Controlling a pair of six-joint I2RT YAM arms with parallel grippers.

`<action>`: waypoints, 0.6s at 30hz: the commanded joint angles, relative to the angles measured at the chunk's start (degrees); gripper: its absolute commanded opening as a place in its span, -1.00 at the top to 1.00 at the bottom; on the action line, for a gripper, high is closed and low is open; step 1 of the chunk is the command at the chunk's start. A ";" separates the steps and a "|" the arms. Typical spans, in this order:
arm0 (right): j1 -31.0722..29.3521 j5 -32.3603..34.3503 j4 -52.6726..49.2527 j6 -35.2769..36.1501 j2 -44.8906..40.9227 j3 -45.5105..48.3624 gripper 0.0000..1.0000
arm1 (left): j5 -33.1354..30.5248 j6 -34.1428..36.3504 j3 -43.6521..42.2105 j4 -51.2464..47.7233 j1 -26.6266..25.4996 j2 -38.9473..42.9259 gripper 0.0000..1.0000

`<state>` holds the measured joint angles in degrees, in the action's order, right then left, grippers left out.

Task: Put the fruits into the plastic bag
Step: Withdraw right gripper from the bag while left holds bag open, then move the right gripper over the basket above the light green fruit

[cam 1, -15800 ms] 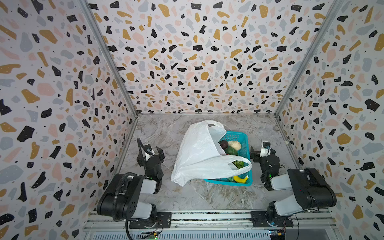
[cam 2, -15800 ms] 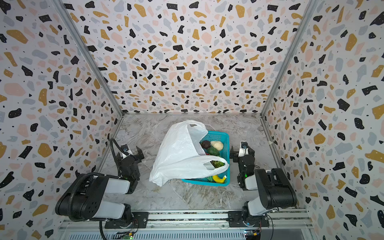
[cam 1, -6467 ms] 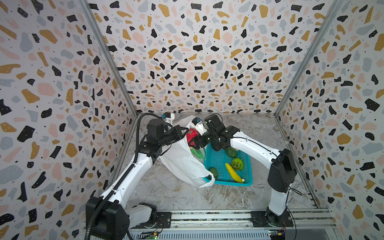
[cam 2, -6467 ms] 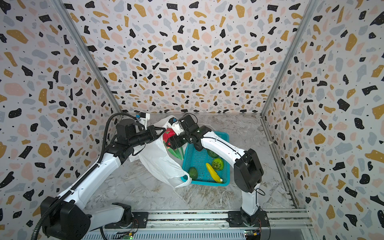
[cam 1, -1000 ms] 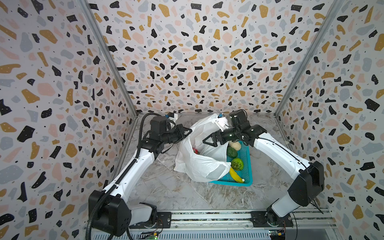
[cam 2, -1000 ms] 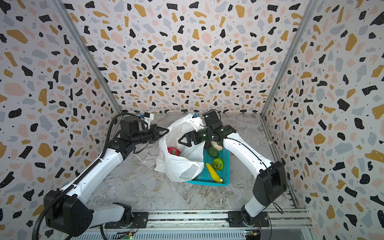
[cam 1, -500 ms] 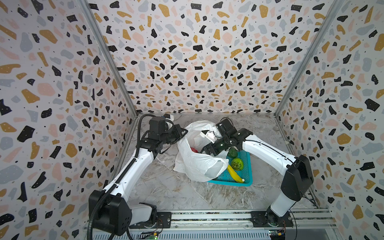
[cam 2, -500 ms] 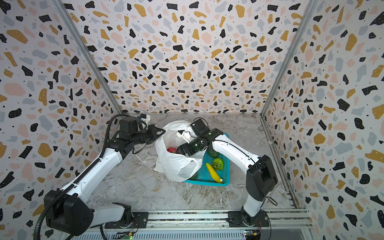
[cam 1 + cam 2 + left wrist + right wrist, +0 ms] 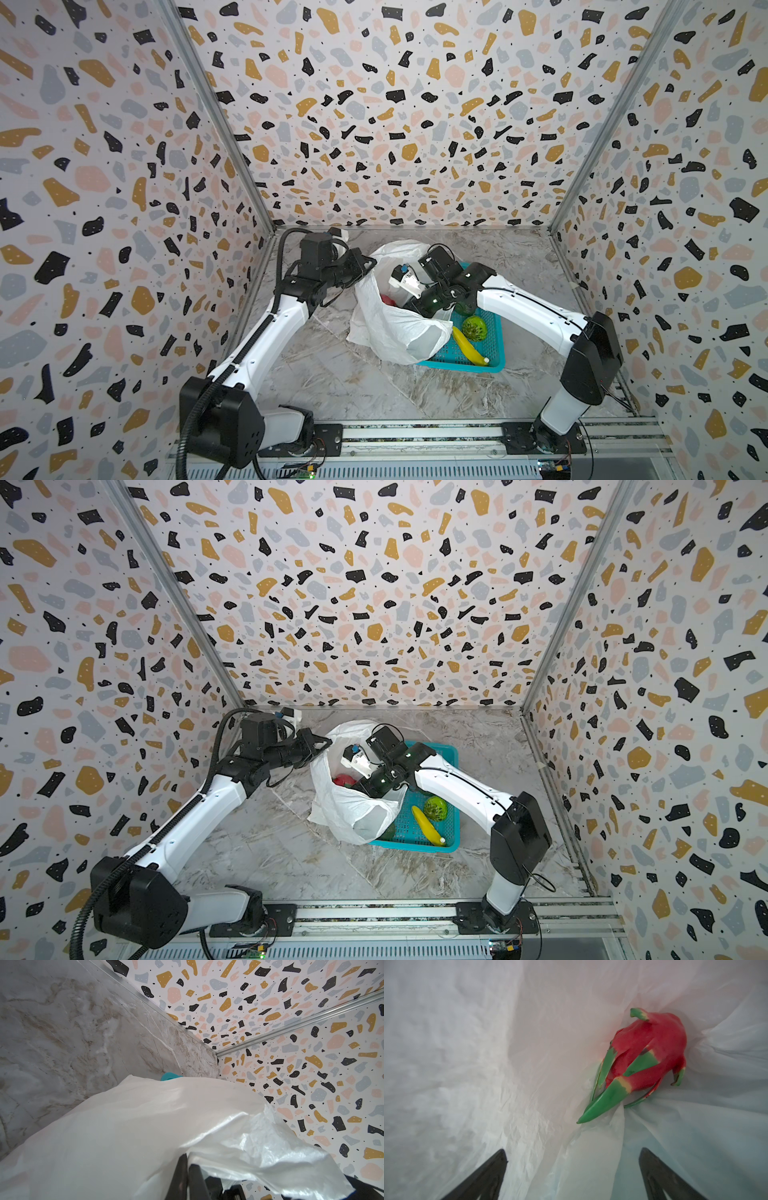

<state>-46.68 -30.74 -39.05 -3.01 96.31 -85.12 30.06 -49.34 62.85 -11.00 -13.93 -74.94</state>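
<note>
Between the left gripper's [image 9: 188,1167] shut fingers [image 9: 179,1178], the plastic bag's [image 9: 128,1126] rim is seen pinched in the left wrist view. Ahead of the right gripper's [image 9: 572,1151] wide-parted, empty fingers [image 9: 483,1178], a dragon fruit [image 9: 648,1049] is shown lying inside the bag; the top views give only a red patch. To the right of those fingers, a banana [image 9: 467,347] [image 9: 426,825] and a green fruit [image 9: 474,328] [image 9: 435,808] are seen in the teal basket [image 9: 498,361] [image 9: 455,841] in both top views. A second ago the right gripper was held higher, at the bag's mouth.

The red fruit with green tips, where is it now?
The red fruit lies inside the plastic bag, left of the teal basket in both top views; the right wrist view shows it ahead of the open right gripper.
</note>
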 commanded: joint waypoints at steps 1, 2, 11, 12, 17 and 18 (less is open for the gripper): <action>-1.08 3.05 -2.96 2.51 -4.78 0.39 -0.98 | -0.26 -0.84 0.43 2.65 0.14 -0.45 1.00; -1.21 3.50 -2.85 2.59 -5.53 0.49 -0.98 | -0.42 -0.84 0.55 2.64 0.15 -0.54 1.00; -0.43 13.26 1.56 2.23 -10.92 -6.75 -0.99 | -1.32 0.14 0.19 1.61 0.14 -0.65 1.00; 0.14 13.84 2.23 2.06 -10.95 -7.82 -0.99 | -1.39 0.17 0.17 1.54 0.16 -0.54 1.00; 3.02 17.44 6.98 -0.68 -11.71 -9.31 -0.99 | -1.72 0.31 0.13 1.16 0.14 -0.29 1.00; 3.33 19.50 7.76 -1.34 -11.91 -9.04 -0.98 | -1.80 0.32 0.12 1.09 0.20 -0.18 1.00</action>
<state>-44.40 -16.49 -34.61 -2.13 86.91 -92.86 28.84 -49.69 62.85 -10.70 -13.93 -75.66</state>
